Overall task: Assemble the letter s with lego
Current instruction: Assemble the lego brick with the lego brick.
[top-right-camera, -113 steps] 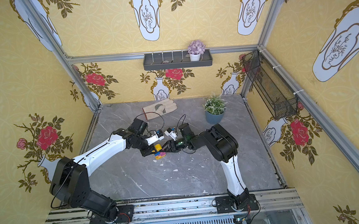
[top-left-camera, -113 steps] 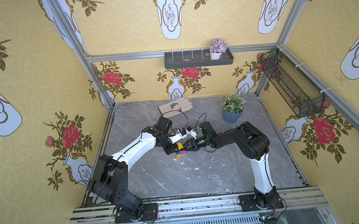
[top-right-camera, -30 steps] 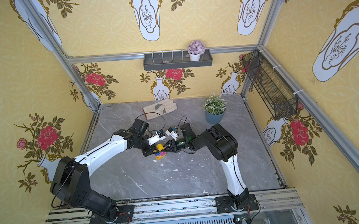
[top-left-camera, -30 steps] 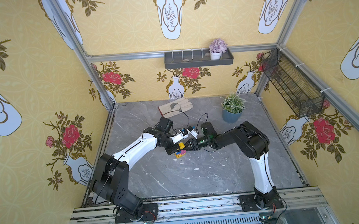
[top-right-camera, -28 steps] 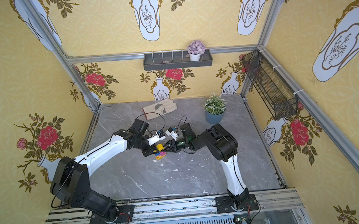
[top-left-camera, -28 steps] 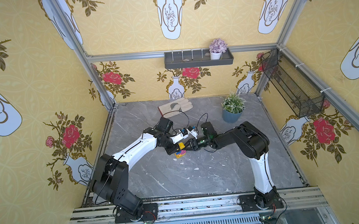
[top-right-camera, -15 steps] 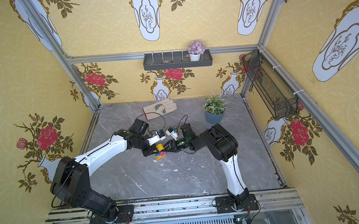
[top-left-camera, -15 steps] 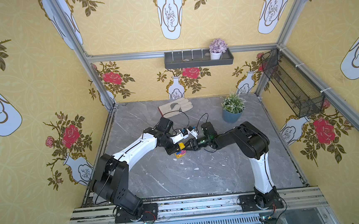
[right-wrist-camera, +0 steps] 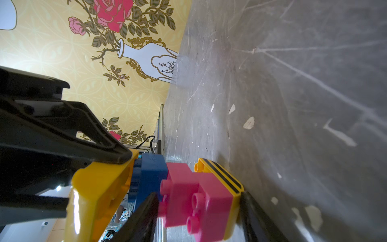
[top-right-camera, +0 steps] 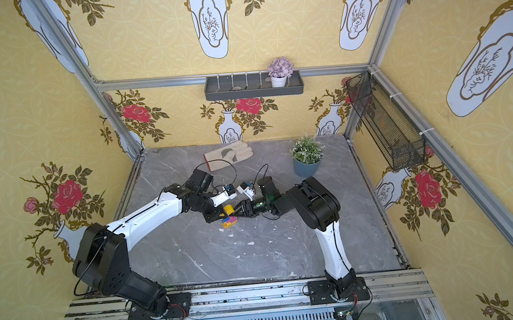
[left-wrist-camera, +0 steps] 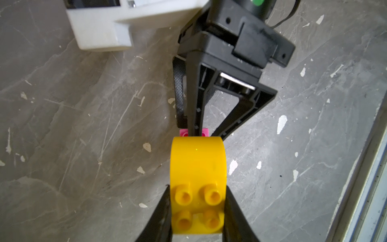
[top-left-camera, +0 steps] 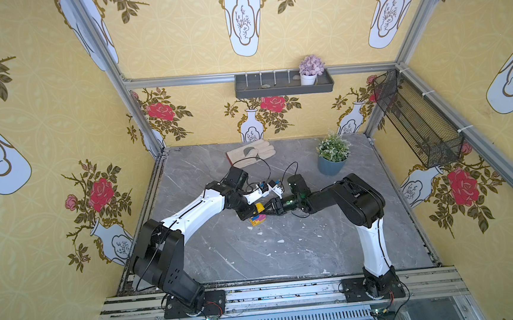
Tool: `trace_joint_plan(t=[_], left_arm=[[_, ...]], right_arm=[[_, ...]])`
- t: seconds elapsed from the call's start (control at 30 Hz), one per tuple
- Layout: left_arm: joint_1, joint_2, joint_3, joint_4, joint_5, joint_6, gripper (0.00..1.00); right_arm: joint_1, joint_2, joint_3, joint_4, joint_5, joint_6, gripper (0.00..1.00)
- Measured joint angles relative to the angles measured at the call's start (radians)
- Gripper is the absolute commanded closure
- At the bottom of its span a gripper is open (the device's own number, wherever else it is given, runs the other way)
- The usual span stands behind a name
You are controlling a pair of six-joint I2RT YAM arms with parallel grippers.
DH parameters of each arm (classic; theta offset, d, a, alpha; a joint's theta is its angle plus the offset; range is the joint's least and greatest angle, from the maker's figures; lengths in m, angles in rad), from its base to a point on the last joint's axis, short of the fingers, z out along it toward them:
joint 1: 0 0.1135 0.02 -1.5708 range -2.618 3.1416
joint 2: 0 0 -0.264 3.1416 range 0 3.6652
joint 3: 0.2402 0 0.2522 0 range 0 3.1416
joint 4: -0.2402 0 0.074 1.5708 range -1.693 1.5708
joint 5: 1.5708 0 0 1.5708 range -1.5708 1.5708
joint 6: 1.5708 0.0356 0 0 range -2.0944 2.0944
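Note:
My left gripper (left-wrist-camera: 198, 209) is shut on a yellow lego brick (left-wrist-camera: 198, 167), one black finger on each side of it. In the right wrist view this yellow brick (right-wrist-camera: 100, 188) presses against the studs of a blue brick (right-wrist-camera: 150, 178). The blue brick joins pink bricks (right-wrist-camera: 194, 194) and a black-striped yellow brick (right-wrist-camera: 222, 178). My right gripper (right-wrist-camera: 196, 220) is shut across the pink and striped yellow part. Both top views show the two grippers meeting mid-table over the lego stack (top-left-camera: 257, 218) (top-right-camera: 228, 221), just above the table surface.
A beige glove (top-left-camera: 250, 153) lies at the back of the grey marble table (top-left-camera: 286, 251). A potted plant (top-left-camera: 332, 158) stands at the back right. A wall shelf (top-left-camera: 284, 84) and a wire basket (top-left-camera: 416, 121) hang above the table.

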Motion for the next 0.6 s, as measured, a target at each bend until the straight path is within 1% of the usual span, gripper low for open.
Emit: trace_joint_plan(t=[0.27, 0.6], left_arm=[[0.0, -0.002, 0.011, -0.003, -0.007, -0.026, 0.88], [0.0, -0.017, -0.012, 0.0, -0.006, -0.04, 0.88]], right_arm=[[-0.001, 0.0, -0.005, 0.015, 0.0, 0.002, 0.37], [-0.002, 0.0, -0.01, 0.028, 0.002, 0.002, 0.37]])
